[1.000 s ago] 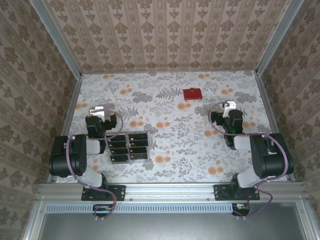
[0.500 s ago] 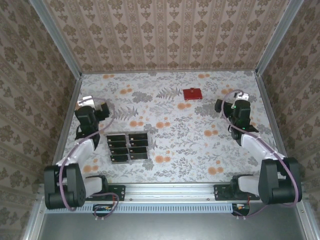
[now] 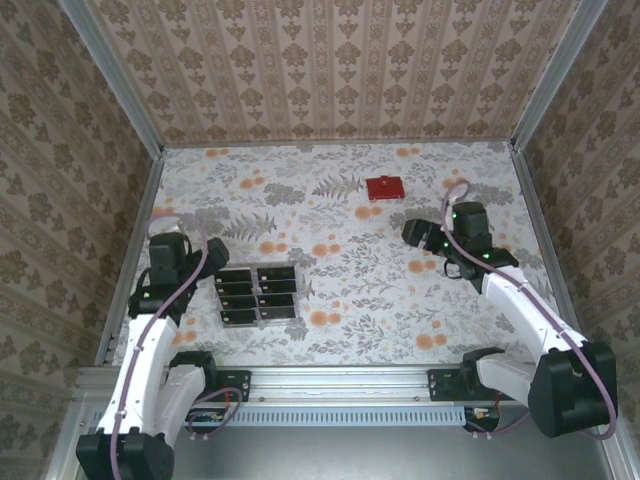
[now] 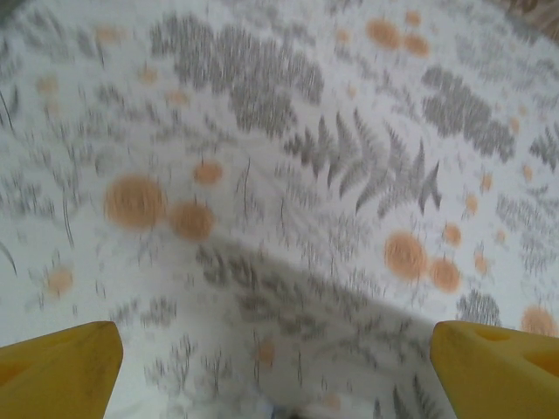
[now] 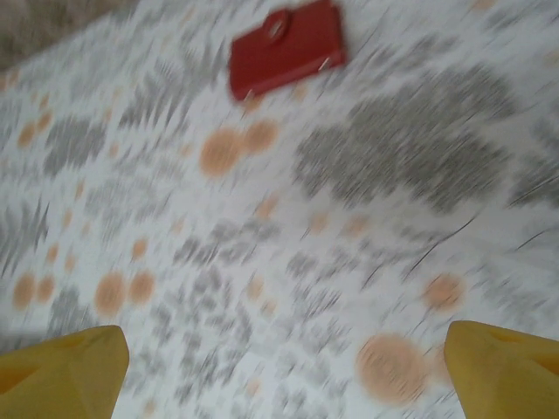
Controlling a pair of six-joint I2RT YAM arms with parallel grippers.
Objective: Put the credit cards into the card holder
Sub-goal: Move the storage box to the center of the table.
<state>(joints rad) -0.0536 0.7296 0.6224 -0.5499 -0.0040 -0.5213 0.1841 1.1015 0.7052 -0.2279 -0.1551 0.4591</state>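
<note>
Two grippers to enter first. Condition?

— Entry one, left gripper (image 3: pixel 214 250): fingers wide apart, nothing between them, hanging just left of the clear tray (image 3: pixel 298 296). Entry two, right gripper (image 3: pixel 415 232): likewise spread and empty, out over the table (image 3: pixel 340 340), near the card holder (image 3: pixel 384 187) but not touching it.

Next item: card holder. Location and appearance?

— Far middle of the table, lying flat, apparently closed, well apart from the clear tray. Small, red, wider than deep. The right wrist view shows a rounded tab or clasp at one edge. That view is blurred, so no finer detail is entered.

Next item: credit cards (image 3: pixel 240 292)?

— Thin, black, with tiny light marks, standing in the clear tray's two columns of slots. The count is eight.

Reason for the layout?

— Judgement only: each arm sits by its nearest item, the left to draw a card from the clear tray, the right to reach or steady the card holder. Spread fingers suit an approach. Nothing is gripped, so the loading appears not yet begun.
</note>
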